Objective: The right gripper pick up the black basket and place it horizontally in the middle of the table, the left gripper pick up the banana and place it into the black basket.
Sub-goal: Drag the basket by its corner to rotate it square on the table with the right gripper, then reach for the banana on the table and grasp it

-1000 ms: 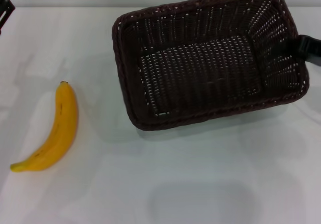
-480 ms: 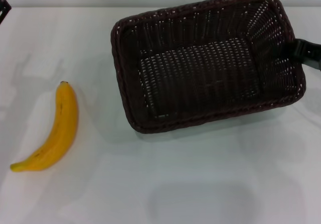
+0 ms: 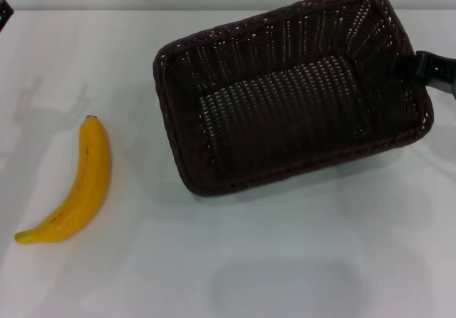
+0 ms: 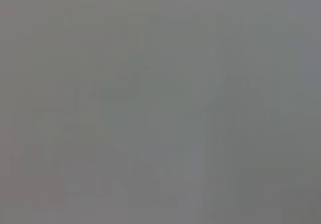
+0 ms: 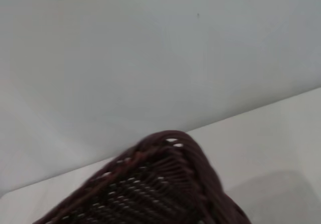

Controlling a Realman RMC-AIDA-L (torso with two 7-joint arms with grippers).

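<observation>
You've got the right gripper (image 3: 432, 70) clamped on the right-hand rim of the black basket (image 3: 285, 97), which sits right of centre on the table (image 3: 214, 261) with its long axis skewed, while the banana (image 3: 78, 182) lies well left, nearer the left arm.

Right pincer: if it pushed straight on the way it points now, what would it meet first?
The right pincer reaches in from the right at the black basket's short end wall, so the wicker rim comes first. It probably touches already; depth is unclear.
</observation>
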